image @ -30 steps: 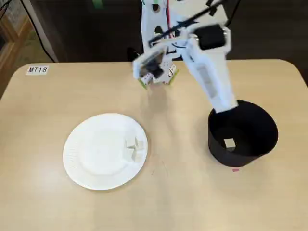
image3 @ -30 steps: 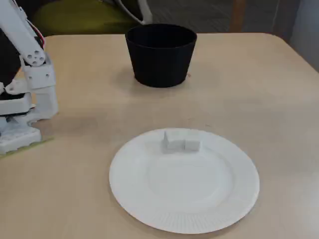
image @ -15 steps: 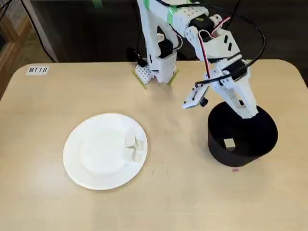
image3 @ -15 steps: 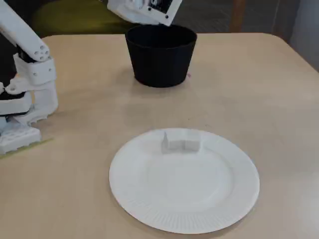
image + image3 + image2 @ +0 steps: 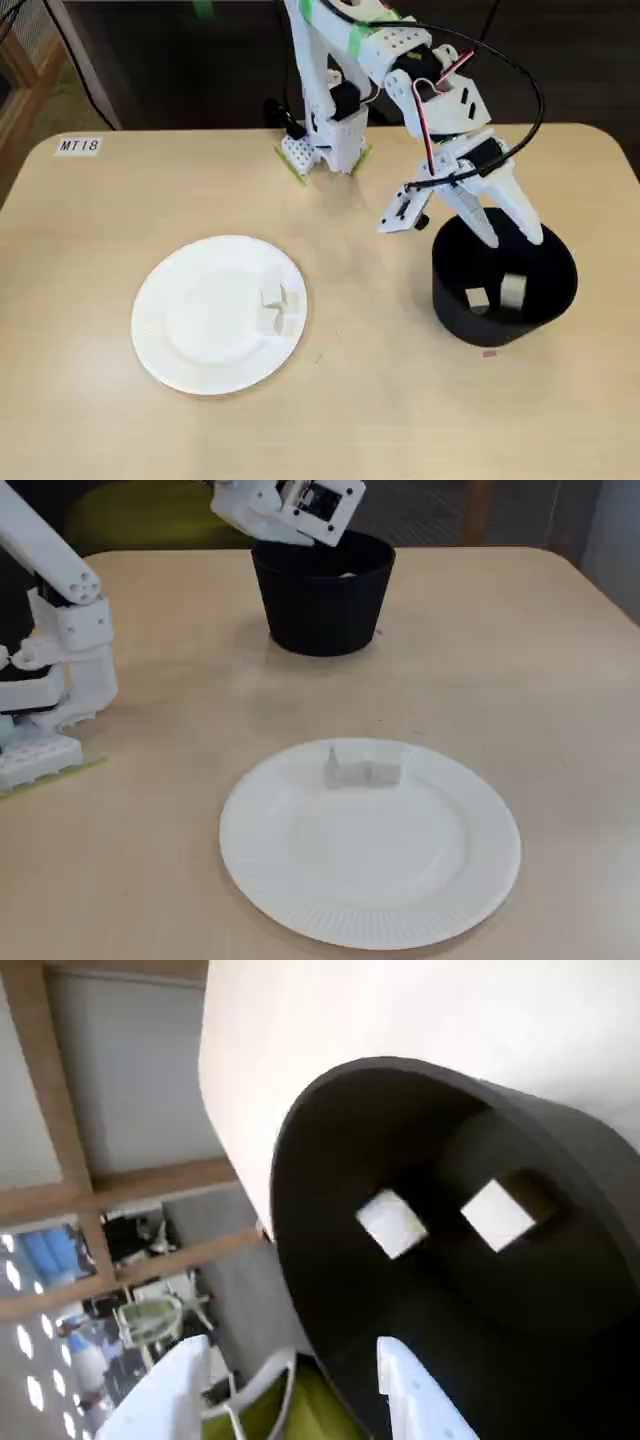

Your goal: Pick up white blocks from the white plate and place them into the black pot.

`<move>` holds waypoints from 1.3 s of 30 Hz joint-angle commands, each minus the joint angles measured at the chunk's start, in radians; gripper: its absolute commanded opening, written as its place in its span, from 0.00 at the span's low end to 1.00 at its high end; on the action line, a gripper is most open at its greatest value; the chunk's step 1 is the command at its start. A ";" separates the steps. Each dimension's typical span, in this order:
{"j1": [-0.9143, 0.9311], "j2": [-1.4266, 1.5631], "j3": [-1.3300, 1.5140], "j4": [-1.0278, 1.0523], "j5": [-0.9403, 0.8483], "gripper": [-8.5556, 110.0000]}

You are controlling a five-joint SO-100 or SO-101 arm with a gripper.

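The black pot (image 5: 452,312) stands at the right of the table in a fixed view, and my gripper (image 5: 512,240) hangs open just over its mouth with nothing between the fingers. Two white blocks lie inside the pot (image 5: 320,1290): one (image 5: 477,298) toward the left, the other (image 5: 513,290) beside it. The wrist view looks into the pot and shows both blocks (image 5: 392,1224) (image 5: 497,1214). The white plate (image 5: 195,325) sits left of centre with two white blocks (image 5: 275,297) clustered by its right rim. In the other fixed view the plate (image 5: 380,875) is near, the blocks (image 5: 362,765) at its far edge, and the pot (image 5: 320,610) behind.
The arm's base (image 5: 322,150) stands at the table's far edge and appears at the left (image 5: 45,710) in the other fixed view. A label reading MT18 (image 5: 78,145) is stuck at the far left corner. A small pink mark (image 5: 489,352) lies by the pot.
The arm swung over the pot and the gripper opened. A second white block now lies inside the pot beside the first.
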 commanded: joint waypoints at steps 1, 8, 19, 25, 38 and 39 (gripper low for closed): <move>0.060 0.087 -0.066 0.123 0.003 0.06; 0.365 0.310 -0.129 0.471 0.005 0.05; 0.703 0.224 -0.041 0.514 -0.199 0.05; 0.785 0.152 -0.032 0.471 -0.485 0.05; 0.861 0.152 0.002 0.371 0.402 0.05; 0.850 0.129 -0.005 0.367 0.491 0.05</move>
